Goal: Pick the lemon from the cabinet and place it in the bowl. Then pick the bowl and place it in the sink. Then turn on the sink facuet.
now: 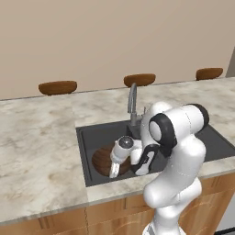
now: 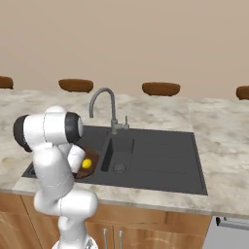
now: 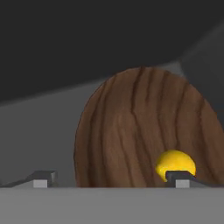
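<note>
In the left basin of the sink [image 1: 87, 156], the bowl [image 1: 102, 158] sits flat on the dark floor, lemon [image 3: 174, 164] inside it, off toward one side. Gripper [image 3: 111, 179] hangs right over the bowl, jaws spread wide, tips standing either side of the wood w/ nothing between them but bowl surface and part of the lemon — no hold on anything. One fingertip sits just beside the lemon in the hand view; can't tell if touching. Moving right: the faucet [image 1: 132, 103] rises behind the divider, spout arching over toward the basins, small lever at its base. Right basin shows a drain, per the right base view. Arm's elbow is bent up high above the sink's front edge, wrist dipped down into the left basin. Pale marbled counter [image 1: 36, 142] all round, brown stools [image 1: 58, 87] lined up along the far side.
</note>
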Tool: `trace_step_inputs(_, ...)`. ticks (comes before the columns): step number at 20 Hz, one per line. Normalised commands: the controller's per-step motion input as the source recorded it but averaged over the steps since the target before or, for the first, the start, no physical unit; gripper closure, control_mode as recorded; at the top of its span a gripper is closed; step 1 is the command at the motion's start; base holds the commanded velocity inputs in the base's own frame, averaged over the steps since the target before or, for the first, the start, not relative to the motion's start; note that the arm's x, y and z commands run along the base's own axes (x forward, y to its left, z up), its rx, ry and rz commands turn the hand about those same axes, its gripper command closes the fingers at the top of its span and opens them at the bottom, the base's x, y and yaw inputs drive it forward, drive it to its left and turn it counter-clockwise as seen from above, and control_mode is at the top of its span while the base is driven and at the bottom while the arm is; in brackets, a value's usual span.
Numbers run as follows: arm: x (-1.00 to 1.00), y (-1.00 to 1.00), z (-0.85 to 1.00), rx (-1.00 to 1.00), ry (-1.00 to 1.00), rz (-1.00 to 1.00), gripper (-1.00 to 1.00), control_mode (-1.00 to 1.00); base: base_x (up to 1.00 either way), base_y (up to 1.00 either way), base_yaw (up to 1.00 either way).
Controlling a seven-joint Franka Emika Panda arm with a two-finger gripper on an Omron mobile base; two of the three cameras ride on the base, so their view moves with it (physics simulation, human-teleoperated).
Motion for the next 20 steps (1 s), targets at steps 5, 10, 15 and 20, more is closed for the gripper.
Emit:
trace_step_inputs(5,-0.01,0.07,1.00,0.00,0.00,-0.10,-1.00,-1.00,0.00,0.00,0.00)
trace_step_inputs(10,-0.06,0.13,1.00,-0.03,0.00,-0.12,-1.00,-1.00,0.00,0.00,0.00)
trace_step_inputs(15,-0.07,0.13,1.00,-0.02,0.00,-0.16,-1.00,-1.00,0.00,0.00,0.00)
trace_step_inputs(20,-0.26,0.00,1.00,0.00,0.00,-0.18,-1.00,-1.00,0.00,0.00,0.00)
